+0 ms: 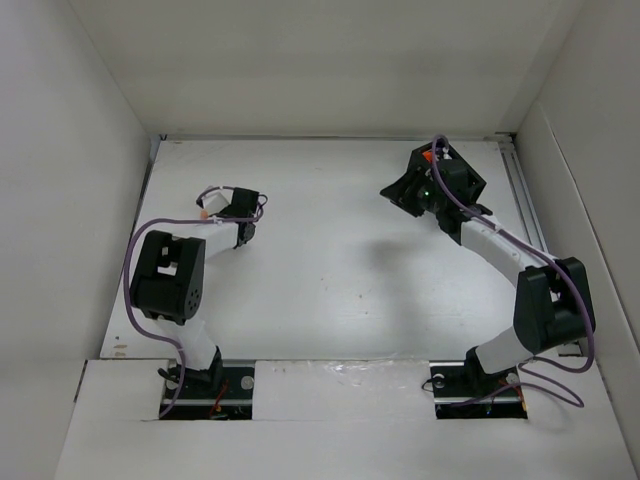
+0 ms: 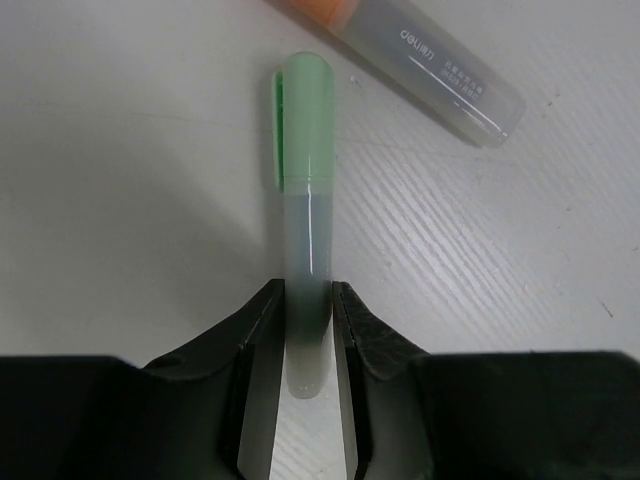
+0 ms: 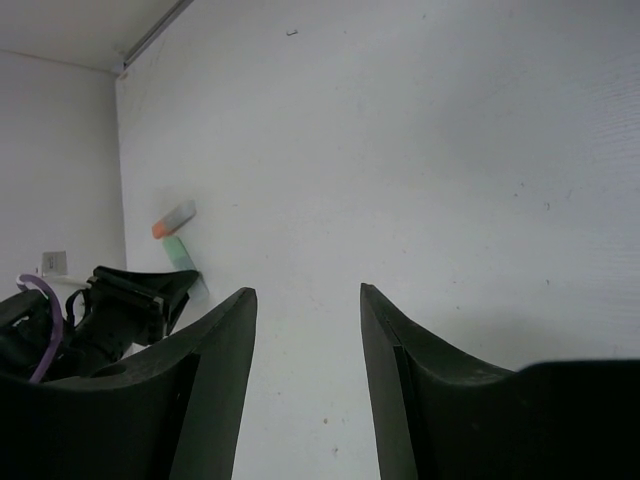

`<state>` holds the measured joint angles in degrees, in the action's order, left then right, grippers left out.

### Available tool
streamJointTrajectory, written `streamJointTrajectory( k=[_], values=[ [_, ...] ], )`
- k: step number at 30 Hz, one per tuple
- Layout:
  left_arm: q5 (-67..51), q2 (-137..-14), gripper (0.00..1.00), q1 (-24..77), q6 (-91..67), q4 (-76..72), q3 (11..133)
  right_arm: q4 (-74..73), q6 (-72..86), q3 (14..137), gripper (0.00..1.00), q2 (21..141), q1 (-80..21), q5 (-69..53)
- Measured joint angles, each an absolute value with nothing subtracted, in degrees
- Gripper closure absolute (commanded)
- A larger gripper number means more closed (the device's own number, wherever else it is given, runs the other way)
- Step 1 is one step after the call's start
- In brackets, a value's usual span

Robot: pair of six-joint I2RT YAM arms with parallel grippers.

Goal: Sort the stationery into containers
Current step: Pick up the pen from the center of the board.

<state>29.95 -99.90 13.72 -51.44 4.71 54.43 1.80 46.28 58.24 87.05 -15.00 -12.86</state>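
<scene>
Right end effector (image 3: pixel 305 380) gapes; green highlighter (image 3: pixel 179 251) lies far beyond.

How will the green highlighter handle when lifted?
Likely stiff and light: a short plastic barrel. The left gripper is closing on the green highlighter at its tail, so the capped end may droop. Smooth and round, it could slip.

The orange-capped highlighter (image 2: pixel 430 60) bears the brand "deli"; its smaller print is illegible.

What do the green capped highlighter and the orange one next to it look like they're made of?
Green-capped highlighter with frosted barrel: probably plastic; smooth satin cap, translucent barrel with a thin light streak. Orange highlighter with grey barrel: likely plastic too, semi-clear, smooth, white lettering printed on it.
</scene>
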Motion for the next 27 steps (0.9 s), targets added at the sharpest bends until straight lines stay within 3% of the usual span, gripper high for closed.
streamJointTrajectory(
  k=[1, 5, 27],
  values=[
    [29.7, -99.4, 0.79, 13.7, -51.4, 4.4, 53.8, 1.8, 46.3, 58.2, 0.48, 87.0, -14.9, -13.1],
    [28.7, -97.6, 1.00, 13.8, -51.0, 4.0, 51.9, 1.8, 46.3, 58.2, 0.47, 87.0, -14.9, -13.6],
    [22.9, -80.4, 1.00, 17.7, -48.8, 2.2, 42.6, 1.8, 46.2, 58.3, 0.32, 87.0, -14.9, -18.8]
  ],
)
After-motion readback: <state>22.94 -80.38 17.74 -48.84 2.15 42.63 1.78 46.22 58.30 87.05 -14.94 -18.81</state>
